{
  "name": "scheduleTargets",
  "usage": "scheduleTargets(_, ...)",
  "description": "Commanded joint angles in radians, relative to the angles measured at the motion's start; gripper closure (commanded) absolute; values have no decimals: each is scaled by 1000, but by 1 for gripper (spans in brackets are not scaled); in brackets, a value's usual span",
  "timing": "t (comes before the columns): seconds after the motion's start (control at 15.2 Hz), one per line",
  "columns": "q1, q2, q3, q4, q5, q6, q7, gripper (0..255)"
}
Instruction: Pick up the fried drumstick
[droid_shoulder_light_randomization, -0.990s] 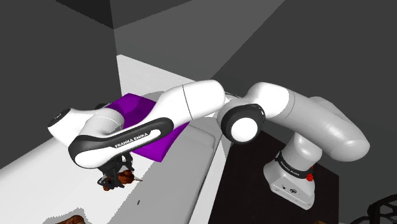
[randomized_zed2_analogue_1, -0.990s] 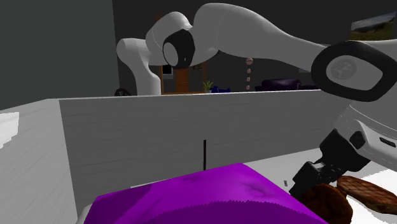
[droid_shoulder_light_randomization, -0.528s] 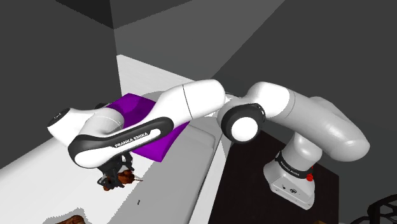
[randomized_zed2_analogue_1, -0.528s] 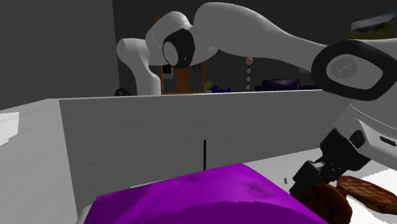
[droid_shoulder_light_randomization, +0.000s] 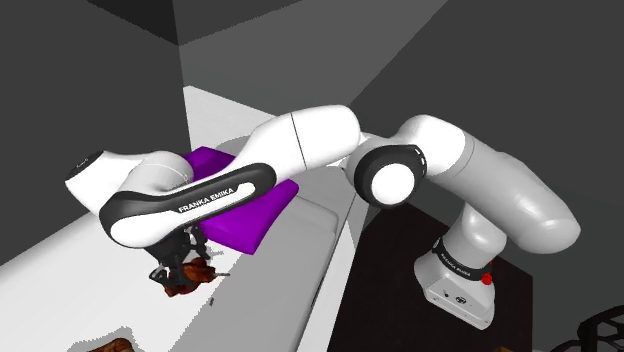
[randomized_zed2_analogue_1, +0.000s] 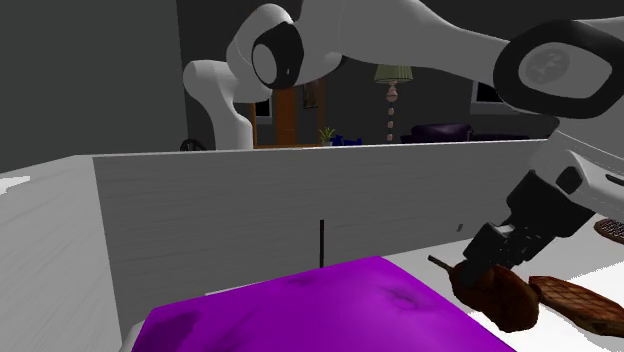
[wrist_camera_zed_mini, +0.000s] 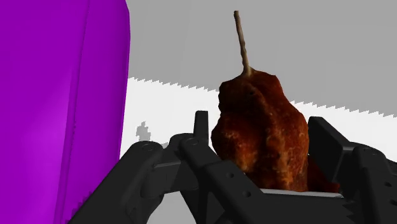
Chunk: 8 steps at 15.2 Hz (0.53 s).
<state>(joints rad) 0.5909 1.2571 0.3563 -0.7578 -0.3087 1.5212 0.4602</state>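
Now the grasp is made: your gripper (wrist_camera_zed_mini: 264, 149) is clamped on the fried drumstick (wrist_camera_zed_mini: 261, 133).
You have the brown, crusty drumstick pinched between the two black fingers (wrist_camera_zed_mini: 201, 126), with its thin bone end pointing away from the hand. From the second exterior view, it hangs just beside a purple block (randomized_zed2_analogue_1: 320, 310) and near a flat brown patty (randomized_zed2_analogue_1: 580, 303) that lies on the white counter (randomized_zed2_analogue_1: 600, 270). It seems to sit slightly above that counter, though the gap is hard to judge. From the shoulder view, the white arm (droid_shoulder_light_randomization: 300, 145) bends low over the same spot. By my reading, the pick is mostly done. What is left for you is to raise the drumstick well clear without losing the hold.
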Motion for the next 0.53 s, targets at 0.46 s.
scheduleTargets(0.46, -7, -67, 10, -29, 7, -40, 6, 255)
